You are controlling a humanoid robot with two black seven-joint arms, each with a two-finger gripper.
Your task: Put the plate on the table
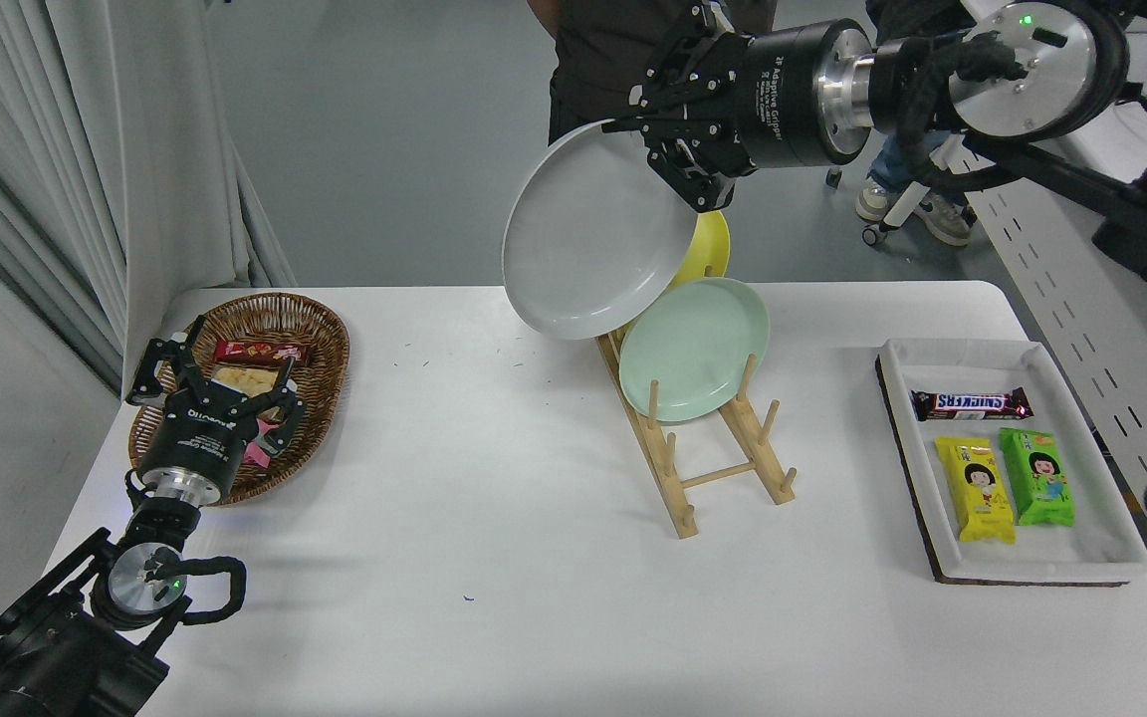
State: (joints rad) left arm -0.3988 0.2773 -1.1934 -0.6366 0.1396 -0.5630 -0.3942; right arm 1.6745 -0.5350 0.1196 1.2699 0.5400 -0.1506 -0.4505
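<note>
The pale grey plate hangs tilted in the air above the far end of the wooden plate rack. My right gripper is shut on the plate's upper right rim and comes in from the upper right. The plate is clear of the white table. A mint-green plate stands in the rack, with a yellow plate behind it, partly hidden. My left gripper is parked open at the lower left, over a wicker basket.
The wicker basket at the left holds snack packets. A white tray at the right holds a Snickers bar, a yellow packet and a green packet. People stand beyond the table's far edge.
</note>
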